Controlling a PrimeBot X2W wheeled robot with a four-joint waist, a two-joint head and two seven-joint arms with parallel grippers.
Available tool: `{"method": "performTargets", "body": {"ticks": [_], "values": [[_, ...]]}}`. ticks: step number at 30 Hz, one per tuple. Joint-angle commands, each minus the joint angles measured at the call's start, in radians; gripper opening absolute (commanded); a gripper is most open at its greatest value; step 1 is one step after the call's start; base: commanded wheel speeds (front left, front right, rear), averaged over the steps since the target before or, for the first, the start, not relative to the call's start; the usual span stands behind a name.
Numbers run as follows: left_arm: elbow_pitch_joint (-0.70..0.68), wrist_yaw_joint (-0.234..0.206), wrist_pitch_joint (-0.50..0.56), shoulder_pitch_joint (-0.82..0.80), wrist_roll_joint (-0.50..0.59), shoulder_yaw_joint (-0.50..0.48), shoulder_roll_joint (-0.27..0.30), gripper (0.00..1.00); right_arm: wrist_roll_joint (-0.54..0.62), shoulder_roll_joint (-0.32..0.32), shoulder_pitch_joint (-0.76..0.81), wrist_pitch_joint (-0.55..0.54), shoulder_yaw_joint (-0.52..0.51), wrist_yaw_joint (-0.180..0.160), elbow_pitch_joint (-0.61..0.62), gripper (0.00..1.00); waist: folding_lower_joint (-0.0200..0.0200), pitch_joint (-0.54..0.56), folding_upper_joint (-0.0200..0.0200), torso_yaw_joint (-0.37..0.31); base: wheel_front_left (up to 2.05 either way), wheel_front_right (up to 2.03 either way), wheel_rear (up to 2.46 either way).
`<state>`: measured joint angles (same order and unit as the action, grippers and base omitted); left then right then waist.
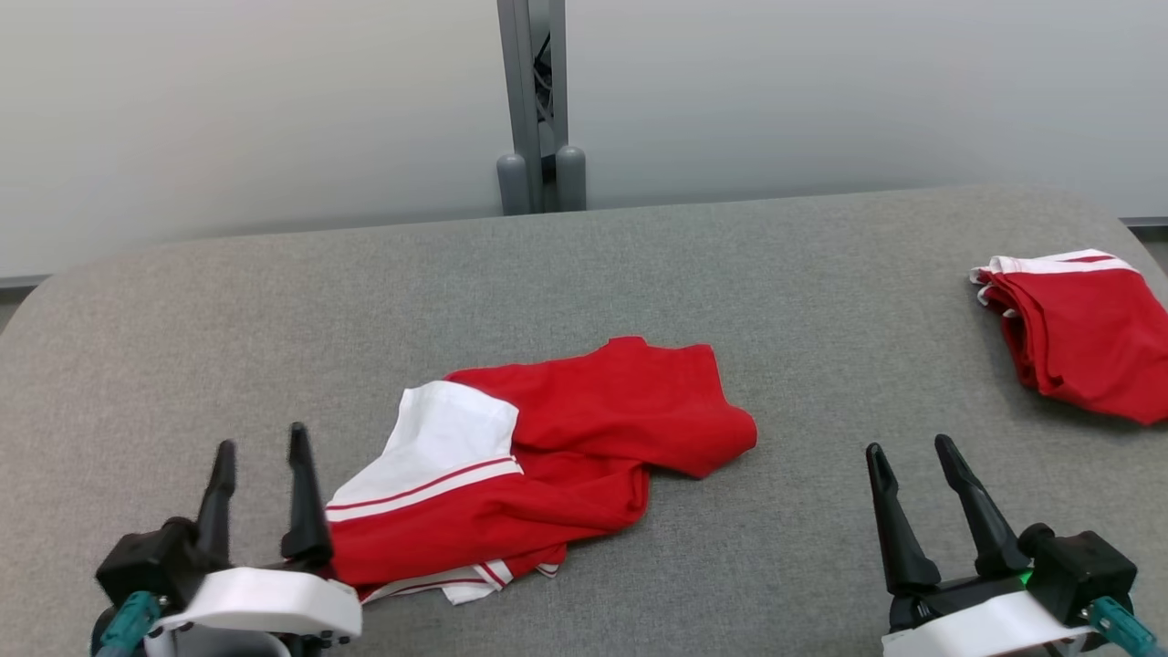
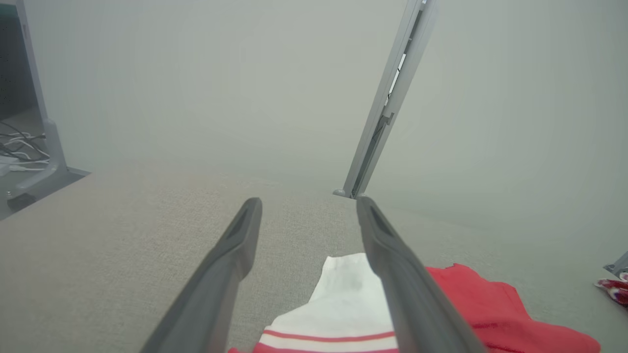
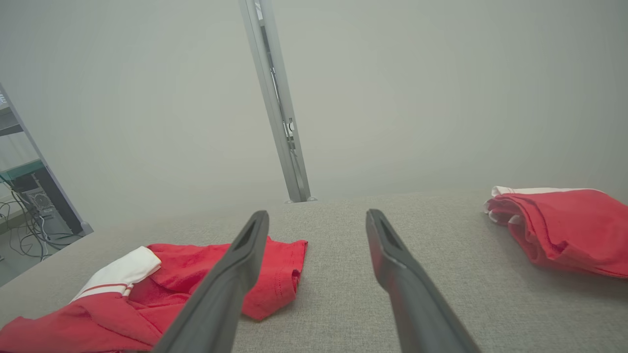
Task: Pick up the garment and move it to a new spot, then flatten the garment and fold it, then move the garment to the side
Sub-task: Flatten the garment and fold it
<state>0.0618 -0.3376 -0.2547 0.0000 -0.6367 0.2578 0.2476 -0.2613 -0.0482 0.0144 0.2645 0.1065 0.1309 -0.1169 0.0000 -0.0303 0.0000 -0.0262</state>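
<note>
Garment [image 1: 584,429] lies centre on the table [image 1: 274,301], folded pile [image 1: 1086,338] far right.

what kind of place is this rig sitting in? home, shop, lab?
Most likely a lab or test cell: a grey cloth-covered table backed by plain pale panels joined at a metal post, with a computer tower and loose cables beyond its edge.

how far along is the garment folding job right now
Done: one folded red garment lies at the far right. In hand: nothing; the left gripper and right gripper are both open and empty. Left: the crumpled red-and-white garment in the middle needs flattening, folding and moving aside.
</note>
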Motion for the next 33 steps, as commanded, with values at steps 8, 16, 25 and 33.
{"method": "performTargets", "body": {"ticks": [8, 16, 25, 33], "values": [[0.024, 0.085, -0.009, -0.036, 0.087, 0.072, -0.006, 1.00, 0.012, -0.007, -0.012, 0.000, 0.042, 0.000, -0.018, 1.00, 0.0000, 0.057, 0.0000, -0.047, 0.00, 0.00, 0.00], [0.019, 0.100, -0.010, 0.042, 0.244, 0.037, -0.051, 1.00, -0.005, -0.013, 0.048, 0.000, 0.042, 0.000, 0.039, 1.00, 0.0000, 0.084, 0.0000, -0.079, 0.00, 0.00, 0.00], [-0.002, 0.155, -0.010, 0.148, 0.367, -0.099, -0.149, 1.00, 0.027, -0.028, 0.114, 0.000, 0.048, 0.000, 0.025, 1.00, 0.0000, 0.119, 0.0000, -0.068, 0.00, 0.00, 0.00], [0.029, 0.206, -0.010, 0.155, 0.409, -0.168, -0.182, 1.00, 0.039, -0.026, 0.110, 0.000, 0.064, 0.000, 0.013, 1.00, 0.0000, 0.126, 0.0000, -0.063, 0.00, 0.00, 0.00]]}}
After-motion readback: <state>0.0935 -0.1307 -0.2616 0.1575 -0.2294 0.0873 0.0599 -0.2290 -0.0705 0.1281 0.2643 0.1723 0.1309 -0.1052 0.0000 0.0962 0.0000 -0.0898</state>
